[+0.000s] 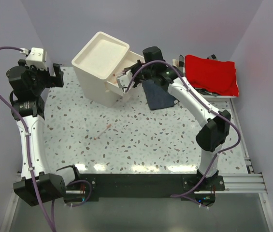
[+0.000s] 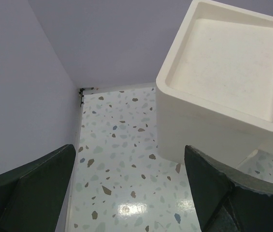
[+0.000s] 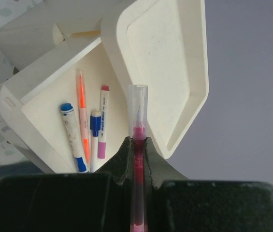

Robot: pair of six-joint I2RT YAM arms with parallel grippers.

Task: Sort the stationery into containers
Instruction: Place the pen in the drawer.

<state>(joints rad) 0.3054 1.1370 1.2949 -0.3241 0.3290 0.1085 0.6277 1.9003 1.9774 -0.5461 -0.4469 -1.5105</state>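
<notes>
The cream-white drawer unit [image 1: 100, 65] stands at the back of the table with its tray-like top [image 2: 228, 58] facing up. One drawer [image 3: 44, 121] is pulled out, and several pens lie in it, among them a blue-capped pen [image 3: 71, 135], an orange one [image 3: 82, 116] and a pink-ended one [image 3: 102, 121]. My right gripper [image 3: 138, 141] is shut on a red pen [image 3: 137, 159] with a clear cap, held just above that drawer [image 1: 119, 89]. My left gripper [image 2: 129, 154] hangs open and empty left of the unit. A thin pink pen [image 1: 102, 131] lies on the table.
A dark blue folded cloth [image 1: 159, 96] lies right of the unit, under my right arm. A red cloth [image 1: 212, 73] fills a basket at the back right. Lilac walls close the table at the back and left [image 2: 25, 96].
</notes>
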